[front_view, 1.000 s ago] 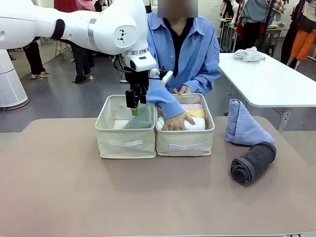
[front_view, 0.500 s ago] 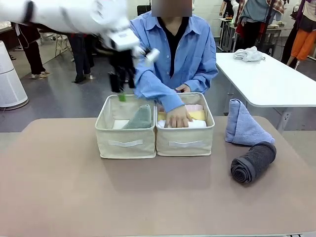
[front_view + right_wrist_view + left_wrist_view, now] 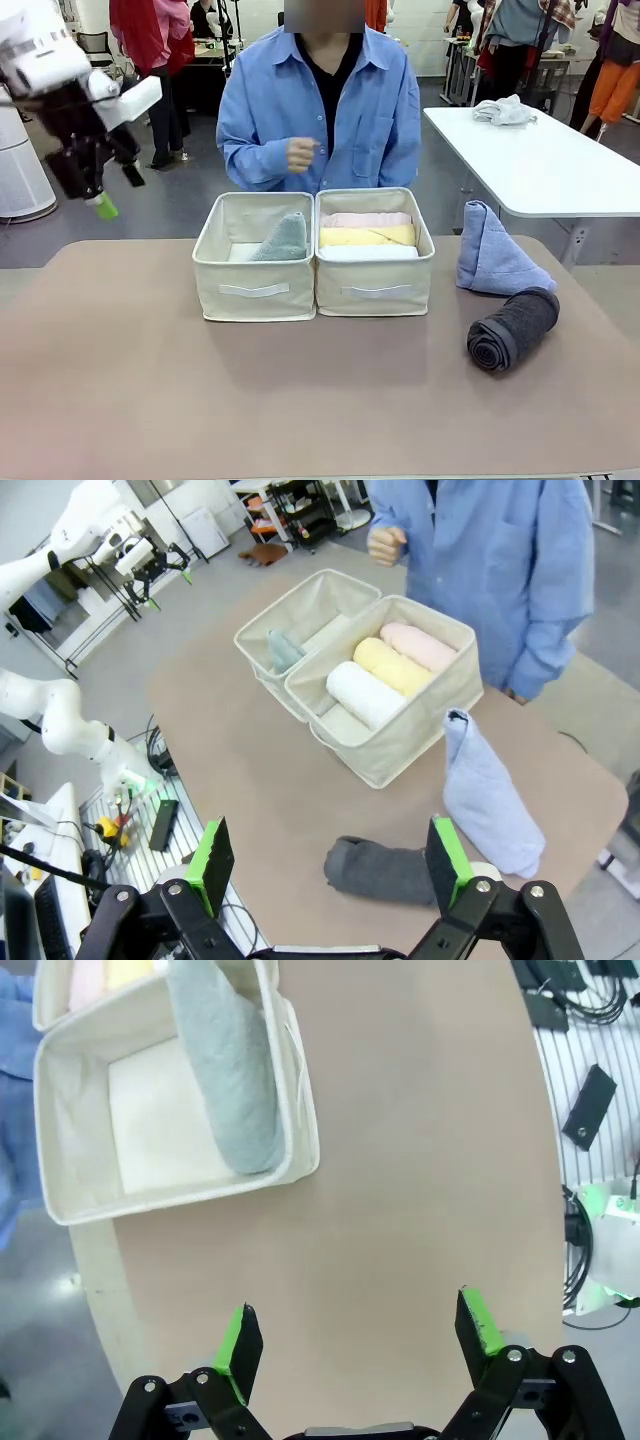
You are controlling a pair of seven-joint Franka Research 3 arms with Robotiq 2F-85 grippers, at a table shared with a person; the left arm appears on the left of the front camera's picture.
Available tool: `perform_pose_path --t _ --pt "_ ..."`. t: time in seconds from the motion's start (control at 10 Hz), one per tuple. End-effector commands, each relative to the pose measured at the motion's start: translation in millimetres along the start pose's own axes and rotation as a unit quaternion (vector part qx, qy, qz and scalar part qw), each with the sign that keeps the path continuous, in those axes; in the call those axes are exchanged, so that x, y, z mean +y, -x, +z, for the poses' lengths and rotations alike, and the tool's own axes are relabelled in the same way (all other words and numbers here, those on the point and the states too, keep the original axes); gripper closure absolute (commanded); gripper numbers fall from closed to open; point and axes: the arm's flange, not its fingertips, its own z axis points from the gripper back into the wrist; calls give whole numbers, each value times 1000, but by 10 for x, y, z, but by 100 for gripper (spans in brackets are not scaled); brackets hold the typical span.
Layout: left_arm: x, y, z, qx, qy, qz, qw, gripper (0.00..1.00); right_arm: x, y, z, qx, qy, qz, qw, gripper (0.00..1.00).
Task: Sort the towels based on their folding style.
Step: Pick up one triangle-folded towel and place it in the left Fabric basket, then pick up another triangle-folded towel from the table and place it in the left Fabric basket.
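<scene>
A grey-green triangle-fold towel point(image 3: 283, 238) point(image 3: 228, 1080) point(image 3: 282, 648) leans in the left beige basket point(image 3: 255, 290). The right basket point(image 3: 375, 290) holds pink point(image 3: 365, 219), yellow point(image 3: 367, 236) and white point(image 3: 368, 253) rolls side by side. On the table to the right, a light blue triangle fold point(image 3: 492, 252) point(image 3: 485, 790) stands behind a dark grey roll point(image 3: 512, 327) point(image 3: 385, 872). My left gripper point(image 3: 118, 192) point(image 3: 358, 1335) hangs open and empty, high at the far left, away from the baskets. My right gripper point(image 3: 330, 852) is open and empty, high above the table's right side.
The person stands behind the baskets with one hand point(image 3: 300, 153) held at the chest. A white table point(image 3: 540, 160) at the back right carries a crumpled white-grey cloth point(image 3: 503, 110). Bare tabletop point(image 3: 300, 400) stretches in front of the baskets.
My left gripper rose from the left basket, leaving the grey-green towel there, and swung up and away to the left. The person's hand left the right basket and drew back to the chest.
</scene>
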Motion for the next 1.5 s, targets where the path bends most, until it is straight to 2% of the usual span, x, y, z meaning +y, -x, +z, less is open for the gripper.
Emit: perform_pose_path --t 0.0,0.1,0.7,0.8,0.9,1.0,1.2,1.3,1.4 --pt "95 -186 -111 15 3 -2 1000 0 11 6 -13 -7 -6 4 1000 0" --pt "0 0 0 0 0 0 1000 0 11 6 -13 -7 -6 4 1000 0" --pt "20 2 -24 0 -1 2 1000 0 11 6 -13 -7 -6 4 1000 0" --pt "69 285 188 -83 -19 -21 996 0 11 6 -13 -7 -6 4 1000 0" --pt "139 707 435 -174 -17 -14 985 0 11 6 -13 -7 -6 4 1000 0" --pt "117 1124 605 -234 -32 -1 972 0 11 6 -13 -7 -6 4 1000 0" --pt "31 1985 897 -358 -47 32 932 0 11 6 -13 -7 -6 4 1000 0" --pt "22 2474 920 -430 -23 43 901 0 11 6 -13 -7 -6 4 1000 0" --pt "-34 2747 863 -456 -22 63 887 0 11 6 -13 -7 -6 4 1000 0"
